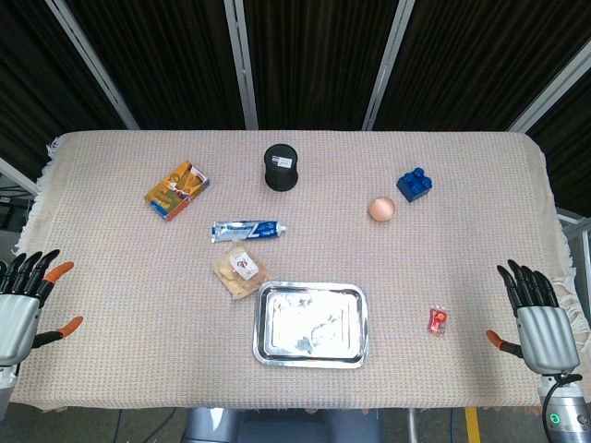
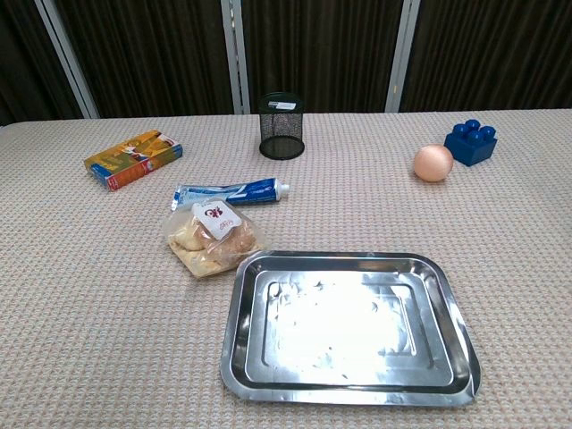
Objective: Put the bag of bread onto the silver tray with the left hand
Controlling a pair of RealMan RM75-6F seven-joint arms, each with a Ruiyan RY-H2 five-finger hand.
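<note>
While both hands idle at the near table edge, nothing is grasped, so I'd call this the pre-reach step. Left hand [image 1: 23, 300] sits at the near left corner, fingers spread wide, empty; right hand [image 1: 536, 318] mirrors it at the near right, also wide and empty.

Silver tray [image 2: 451, 313] is nearest centre: shiny stamped metal, rounded corners, raised rim, nothing in it. Bag of bread [image 2: 211, 238] lies just beside the tray's far-left corner, touching or nearly so; can't tell which. Clear crinkly film over soft lumpy rolls, with a white label on top.

Next move, my read: left hand travels right and forward, comes down over the bag, pinches the loose film gently, then a short hop onto the tray.

Further back: toothpaste tube [image 2: 231, 192], orange box [image 2: 134, 159], egg [image 2: 433, 163], blue block [image 2: 472, 141], black mesh cup [image 2: 281, 126]. Woven cloth [image 2: 80, 295] covers the table.
</note>
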